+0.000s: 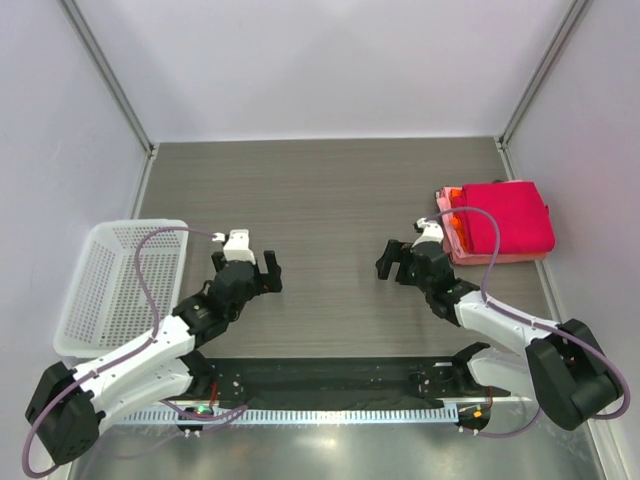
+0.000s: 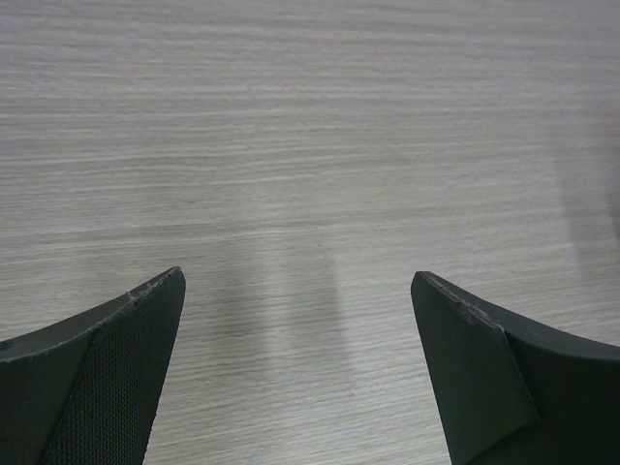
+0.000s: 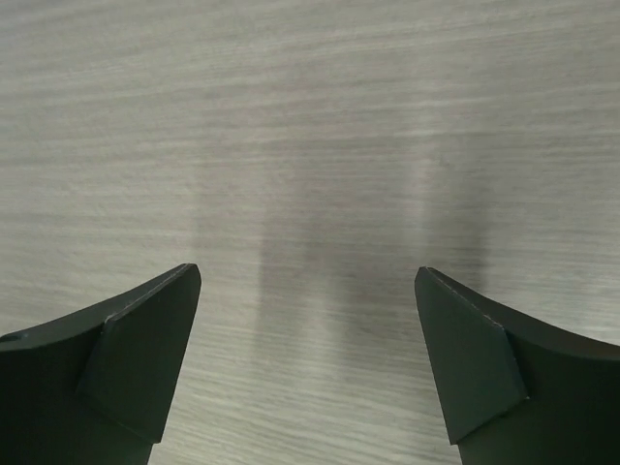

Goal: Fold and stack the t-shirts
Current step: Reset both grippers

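Note:
The t-shirts lie folded in one stack at the table's right side. The crimson-magenta shirt point(image 1: 507, 219) is on top. An orange edge point(image 1: 452, 191) and a pale pink edge point(image 1: 447, 226) show under it on the left. My right gripper point(image 1: 398, 262) is open and empty, just left of the stack, over bare table point(image 3: 310, 145). My left gripper point(image 1: 247, 272) is open and empty, left of centre, over bare table point(image 2: 310, 145). No shirt shows in either wrist view.
A white plastic mesh basket point(image 1: 110, 285) stands at the left edge, beside the left arm. It looks empty. Grey walls close the table on the left, back and right. A black rail point(image 1: 320, 385) runs along the near edge between the arm bases.

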Robot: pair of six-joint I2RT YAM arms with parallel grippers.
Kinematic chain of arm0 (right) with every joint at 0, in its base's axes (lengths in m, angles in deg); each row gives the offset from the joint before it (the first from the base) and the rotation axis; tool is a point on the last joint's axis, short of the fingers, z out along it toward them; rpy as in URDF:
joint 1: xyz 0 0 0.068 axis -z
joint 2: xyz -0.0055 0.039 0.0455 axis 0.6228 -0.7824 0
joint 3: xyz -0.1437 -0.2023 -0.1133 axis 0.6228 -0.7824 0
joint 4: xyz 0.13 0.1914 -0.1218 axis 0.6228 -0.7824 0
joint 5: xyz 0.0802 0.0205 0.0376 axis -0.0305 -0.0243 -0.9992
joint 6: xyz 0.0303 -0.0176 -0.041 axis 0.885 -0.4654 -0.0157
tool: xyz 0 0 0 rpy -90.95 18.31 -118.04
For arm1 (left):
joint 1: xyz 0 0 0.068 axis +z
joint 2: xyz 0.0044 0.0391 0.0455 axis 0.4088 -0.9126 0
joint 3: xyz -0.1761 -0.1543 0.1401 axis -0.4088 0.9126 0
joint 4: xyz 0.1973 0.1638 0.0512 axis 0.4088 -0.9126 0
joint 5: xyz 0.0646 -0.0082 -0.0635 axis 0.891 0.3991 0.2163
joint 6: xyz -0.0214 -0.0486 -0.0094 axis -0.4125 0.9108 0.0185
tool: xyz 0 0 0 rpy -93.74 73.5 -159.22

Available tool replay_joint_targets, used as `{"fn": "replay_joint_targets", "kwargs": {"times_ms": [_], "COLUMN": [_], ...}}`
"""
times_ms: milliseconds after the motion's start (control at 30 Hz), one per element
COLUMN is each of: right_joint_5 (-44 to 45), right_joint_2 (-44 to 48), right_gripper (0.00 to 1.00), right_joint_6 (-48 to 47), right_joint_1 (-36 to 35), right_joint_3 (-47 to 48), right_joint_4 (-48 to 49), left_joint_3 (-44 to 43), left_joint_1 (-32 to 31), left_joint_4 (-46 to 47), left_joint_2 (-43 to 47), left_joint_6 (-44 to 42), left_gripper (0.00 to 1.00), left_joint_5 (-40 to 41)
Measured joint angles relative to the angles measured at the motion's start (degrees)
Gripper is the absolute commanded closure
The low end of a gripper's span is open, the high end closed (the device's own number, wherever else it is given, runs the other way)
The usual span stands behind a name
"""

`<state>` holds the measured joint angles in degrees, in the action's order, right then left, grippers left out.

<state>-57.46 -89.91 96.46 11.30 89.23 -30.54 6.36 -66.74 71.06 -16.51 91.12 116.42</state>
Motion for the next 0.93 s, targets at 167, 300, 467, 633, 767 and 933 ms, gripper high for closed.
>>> {"fn": "replay_joint_targets", "kwargs": {"times_ms": [167,300,467,633,767,933], "right_joint_5": [0.74,-2.54,-3.69,-3.76,-3.76,-4.44], "right_joint_2": [0.50,0.50,0.92,2.16,2.25,2.25], "right_gripper": [0.01,0.04,0.04,0.04,0.05,0.07], "right_joint_6": [0.33,0.24,0.20,0.09,0.09,0.07], "right_joint_1": [0.00,0.00,0.00,0.00,0.00,0.00], "right_joint_3": [0.02,-0.20,-0.76,-1.29,-1.29,-1.92], "right_joint_4": [1.70,4.42,6.12,6.56,6.88,7.87], "left_joint_3": [0.28,1.40,1.84,1.84,1.84,1.84], "left_joint_1": [0.00,0.00,0.00,0.00,0.00,0.00], "left_joint_4": [-0.04,0.87,1.14,1.40,1.53,1.55], "left_joint_2": [2.67,3.08,2.93,2.84,2.71,2.56], "left_joint_6": [0.61,0.42,-0.20,-0.39,-0.42,-0.48], "left_gripper": [0.00,0.00,0.00,0.00,0.01,0.00], "left_joint_5": [1.42,1.01,0.07,-0.31,-0.33,-0.33]}}
